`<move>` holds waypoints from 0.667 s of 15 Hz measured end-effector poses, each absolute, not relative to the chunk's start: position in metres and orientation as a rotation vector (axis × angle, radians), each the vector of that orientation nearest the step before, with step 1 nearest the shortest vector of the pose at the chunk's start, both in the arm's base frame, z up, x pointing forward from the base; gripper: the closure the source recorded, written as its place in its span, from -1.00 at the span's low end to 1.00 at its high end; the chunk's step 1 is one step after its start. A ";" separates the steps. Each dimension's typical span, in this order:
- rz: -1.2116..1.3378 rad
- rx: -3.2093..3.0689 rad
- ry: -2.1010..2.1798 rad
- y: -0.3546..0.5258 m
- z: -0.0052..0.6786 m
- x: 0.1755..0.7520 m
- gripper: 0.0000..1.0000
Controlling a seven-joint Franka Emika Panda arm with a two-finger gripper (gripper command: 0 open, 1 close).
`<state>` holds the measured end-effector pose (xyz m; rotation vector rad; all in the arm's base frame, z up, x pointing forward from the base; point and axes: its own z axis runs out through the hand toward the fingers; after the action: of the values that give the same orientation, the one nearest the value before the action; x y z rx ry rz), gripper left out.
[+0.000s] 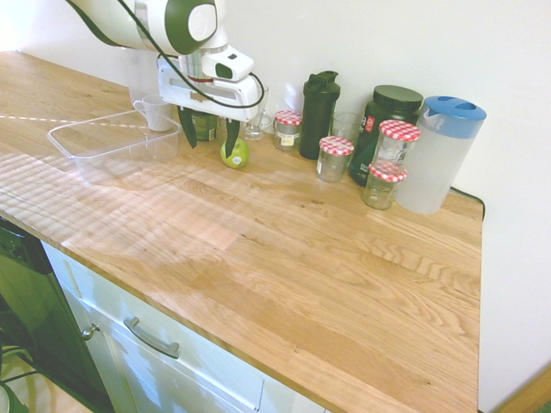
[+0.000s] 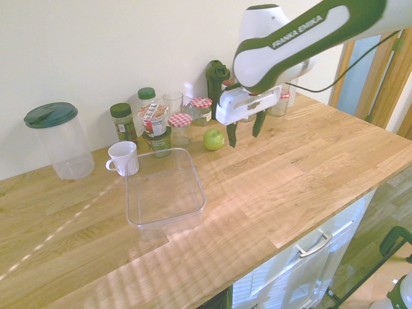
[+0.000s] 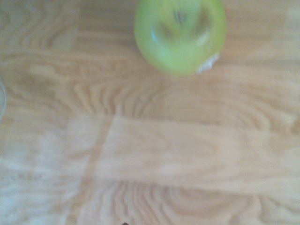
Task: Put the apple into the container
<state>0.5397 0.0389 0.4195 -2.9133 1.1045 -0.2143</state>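
Note:
The yellow-green apple point(image 1: 235, 155) point(image 2: 214, 139) rests on the wooden counter in front of the row of jars. It fills the upper part of the blurred wrist view, apple point(image 3: 180, 35). My gripper point(image 1: 209, 138) point(image 2: 245, 132) hangs open just above the counter, a short way from the apple, with nothing between its fingers. Both fingertips are still clear of the apple. The clear plastic container point(image 1: 65, 131) point(image 2: 197, 188) stands empty on the counter, a short way from the apple.
A white mug point(image 2: 122, 158) stands by the container's far corner. Jars with checked lids point(image 1: 335, 157), glasses, dark bottles point(image 1: 318, 103) and spice jars point(image 2: 152, 122) line the wall. A frosted jug point(image 1: 439, 155) stands at one end, a lidded tub point(image 2: 55, 141) at the other.

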 end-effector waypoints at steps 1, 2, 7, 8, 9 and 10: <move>-0.219 -2.929 1.089 0.043 0.416 0.561 -1.00; -0.221 -2.943 1.080 0.047 0.412 0.581 -1.00; -0.191 -3.008 1.089 0.055 0.390 0.651 1.00; -0.172 -3.019 1.096 0.056 0.383 0.656 1.00; -0.159 -3.027 1.101 0.055 0.378 0.659 1.00; -0.152 -3.031 1.105 0.055 0.374 0.661 1.00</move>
<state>0.6605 0.0547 0.3736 -3.0314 1.1045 -0.1518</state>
